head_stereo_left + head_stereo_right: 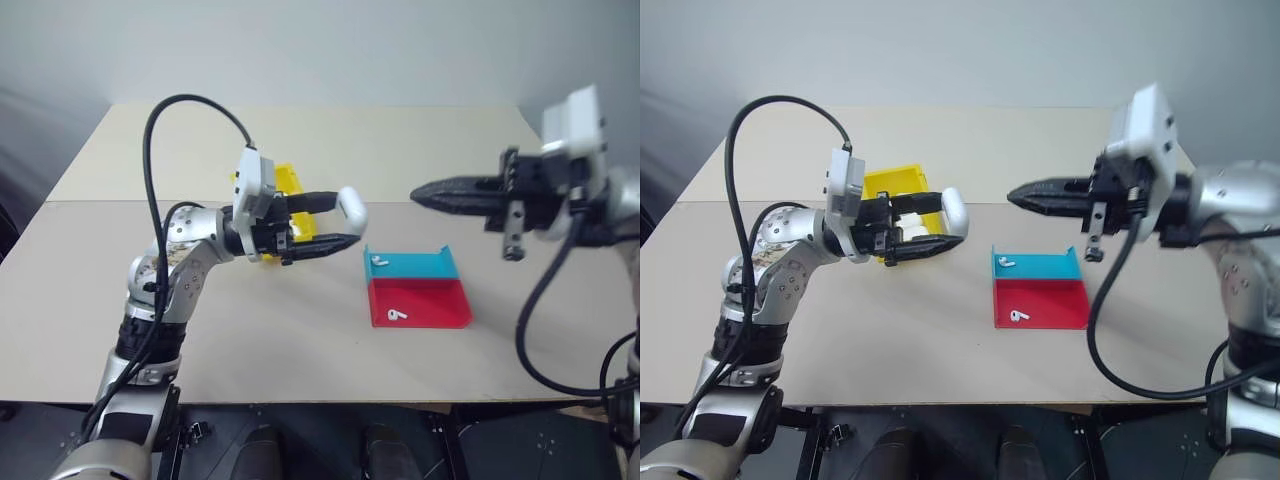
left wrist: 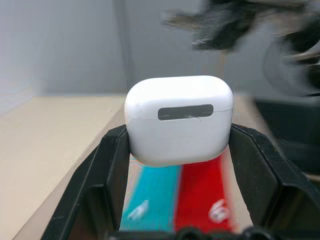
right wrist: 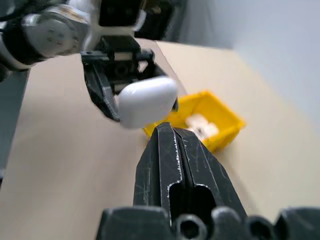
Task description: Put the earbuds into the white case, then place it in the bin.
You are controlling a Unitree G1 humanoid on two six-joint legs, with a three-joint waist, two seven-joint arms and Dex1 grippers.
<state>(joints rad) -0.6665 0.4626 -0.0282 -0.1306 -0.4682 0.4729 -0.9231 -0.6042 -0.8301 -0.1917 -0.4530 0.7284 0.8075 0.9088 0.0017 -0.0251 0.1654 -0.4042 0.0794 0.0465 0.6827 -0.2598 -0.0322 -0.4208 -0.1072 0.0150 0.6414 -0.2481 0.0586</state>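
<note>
While its two black fingers pinch the white case by the sides, the left end effector hangs level above the worktop, pointing toward the right one. The case is closed, clear of the surface, gripped near the fingertips with its rounded end sticking out past them. Just behind and below this end effector sits the bin, its yellow walls partly hidden by the wrist; more white cases lie inside it. The right end effector has its fingers pressed together into one point, holding nothing, aimed at the case with an open gap of air between them. Below that gap, near the middle of the worktop, the teal tray and the red tray lie touching, the teal one toward the far edge. One of the earbuds rests in the teal tray's left part, the other in the red tray's left part. Around the trays the worktop is bare toward the near edge, the right edge and both far corners.
</note>
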